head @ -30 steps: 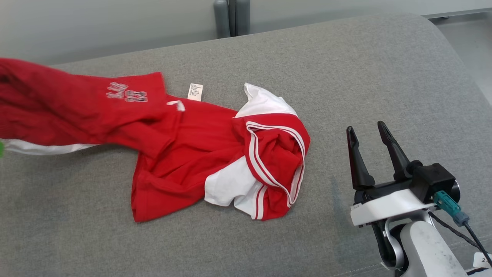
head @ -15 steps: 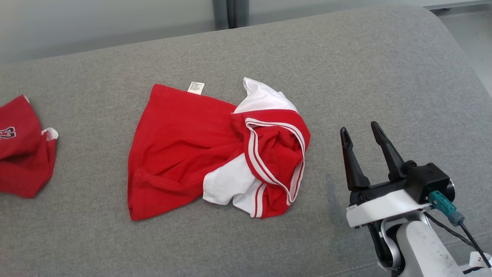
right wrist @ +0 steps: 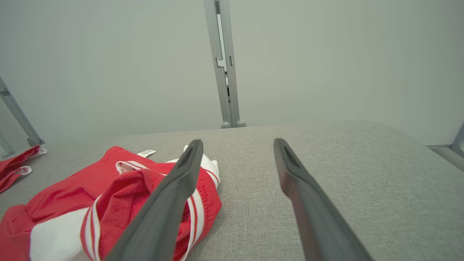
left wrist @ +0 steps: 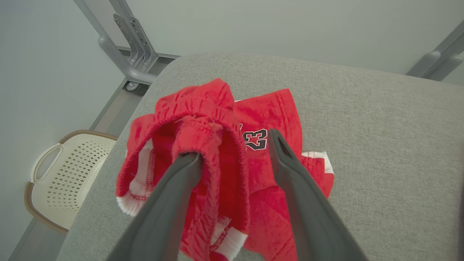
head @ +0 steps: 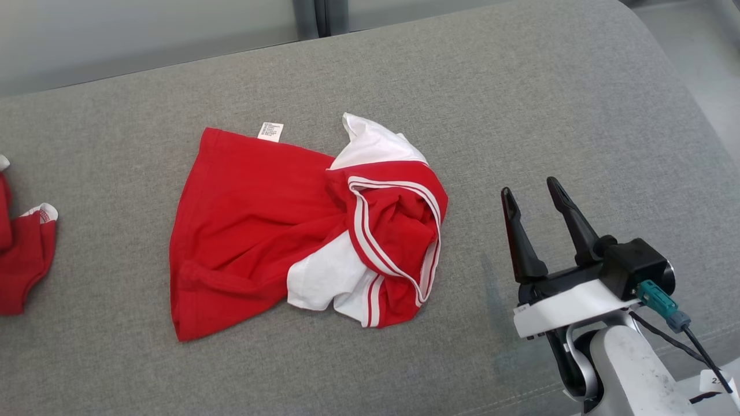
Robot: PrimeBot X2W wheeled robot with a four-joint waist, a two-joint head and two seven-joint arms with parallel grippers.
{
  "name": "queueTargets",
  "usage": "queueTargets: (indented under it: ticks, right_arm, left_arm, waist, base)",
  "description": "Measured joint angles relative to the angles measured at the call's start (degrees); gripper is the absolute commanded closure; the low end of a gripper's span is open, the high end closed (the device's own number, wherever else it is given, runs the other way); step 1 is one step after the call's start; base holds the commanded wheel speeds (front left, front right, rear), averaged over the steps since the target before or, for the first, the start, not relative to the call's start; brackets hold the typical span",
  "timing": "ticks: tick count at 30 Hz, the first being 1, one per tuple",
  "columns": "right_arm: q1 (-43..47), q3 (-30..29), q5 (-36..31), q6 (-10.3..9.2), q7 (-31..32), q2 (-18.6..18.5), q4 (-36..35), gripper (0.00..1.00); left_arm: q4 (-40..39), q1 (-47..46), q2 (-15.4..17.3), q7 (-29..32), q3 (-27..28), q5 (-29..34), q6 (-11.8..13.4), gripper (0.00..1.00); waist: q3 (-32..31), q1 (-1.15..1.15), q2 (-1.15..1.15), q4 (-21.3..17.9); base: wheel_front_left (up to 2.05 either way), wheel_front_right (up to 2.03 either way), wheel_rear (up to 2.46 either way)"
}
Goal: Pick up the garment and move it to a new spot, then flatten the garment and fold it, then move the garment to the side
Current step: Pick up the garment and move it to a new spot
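Observation:
A crumpled red garment (left wrist: 217, 152) with the number 23 on it lies near the left end of the grey cushion (left wrist: 380, 145); its edge shows at the far left of the head view (head: 26, 260). My left gripper (left wrist: 233, 145) is open just above it, and a red fold is draped against the left finger (left wrist: 170, 195). A second red and white garment (head: 260, 225) lies bunched in the middle of the cushion. My right gripper (head: 529, 186) is open to the right of it, apart from the cloth, with nothing between its fingers (right wrist: 238, 142).
A cream laundry basket (left wrist: 61, 174) stands on the floor beside the cushion's left end. Grey metal frame posts (right wrist: 223, 65) rise behind the cushion against the pale wall. Bare cushion (head: 578, 104) stretches to the right of the middle garment.
The red garment with the number swept left off the middle garment and settled at the cushion's left end. My left gripper has opened. The head camera has turned slightly; the right gripper has stayed put.

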Motion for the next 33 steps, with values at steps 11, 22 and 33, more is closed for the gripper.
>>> queueTargets:
  ticks: [11, 22, 33]
  right_arm:
    - [0.44, -0.24, -1.94, 0.05, -0.01, -0.02, 0.0, 0.0]
    - [2.43, 7.44, -3.15, 3.07, 0.0, -0.15, 0.77, 0.0]
    - [3.65, 11.51, -3.09, 3.56, 0.0, -0.29, 1.89, 0.0]
  left_arm:
    - [-8.33, -0.1, -0.16, 2.16, -4.34, 0.16, -4.03, 0.0]
    - [-21.74, 3.37, -7.16, -2.11, -0.94, -5.37, -4.01, 0.0]
    - [-23.63, 18.34, -22.68, -1.99, -7.33, -11.79, -2.02, 0.0]
  waist:
    - [-0.78, 0.0, 0.0, 1.05]
    - [-1.63, 0.0, 0.0, 4.21]
    - [-1.32, 0.0, 0.0, 6.14]
  base:
    - [0.0, 0.0, 0.0]
    - [0.0, 0.0, 0.0]
    - [0.0, 0.0, 0.0]
